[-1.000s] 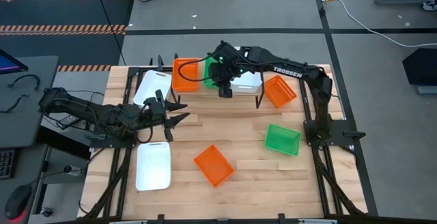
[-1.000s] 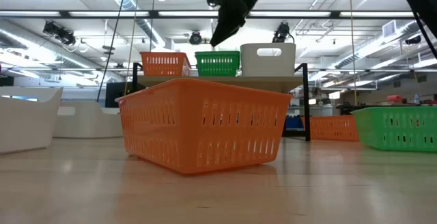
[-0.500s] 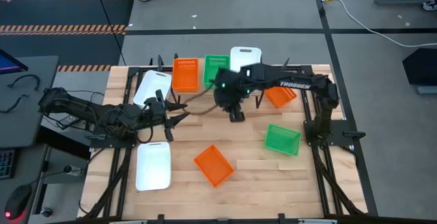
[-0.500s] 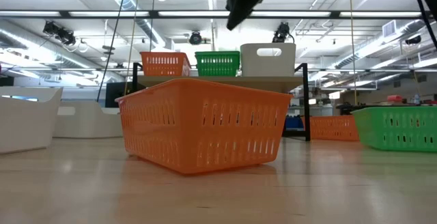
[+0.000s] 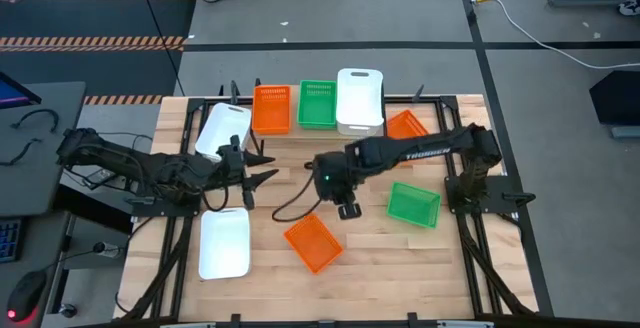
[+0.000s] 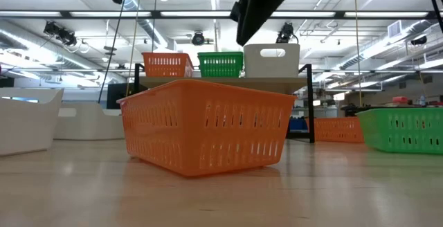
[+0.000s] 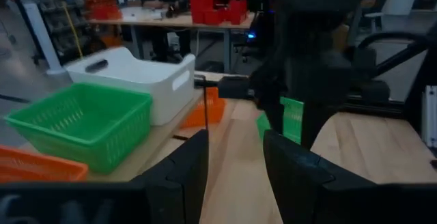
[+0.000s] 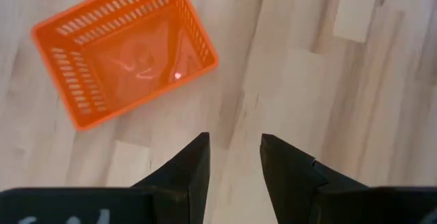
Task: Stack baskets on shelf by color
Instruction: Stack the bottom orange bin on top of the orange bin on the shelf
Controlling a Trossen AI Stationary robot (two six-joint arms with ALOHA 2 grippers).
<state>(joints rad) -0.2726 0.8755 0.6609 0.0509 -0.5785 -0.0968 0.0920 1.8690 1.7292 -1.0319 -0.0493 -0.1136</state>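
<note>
One orange, one green and one white basket are lined up on the shelf [image 5: 330, 126], starting each colour pile. The right gripper [image 5: 347, 208], fingers spread and empty, is held above the orange basket [image 5: 313, 241] on the table, probably for pickup. The left gripper [image 5: 262, 164], also spread, is parked aside.

White lettering "TROSSEN" runs along the forearm link of my right arm [image 5: 425, 152], seen from above, between the green basket [image 5: 413, 204] and the shelf [image 5: 392, 128]. I can read no other text, number or sign.
</note>
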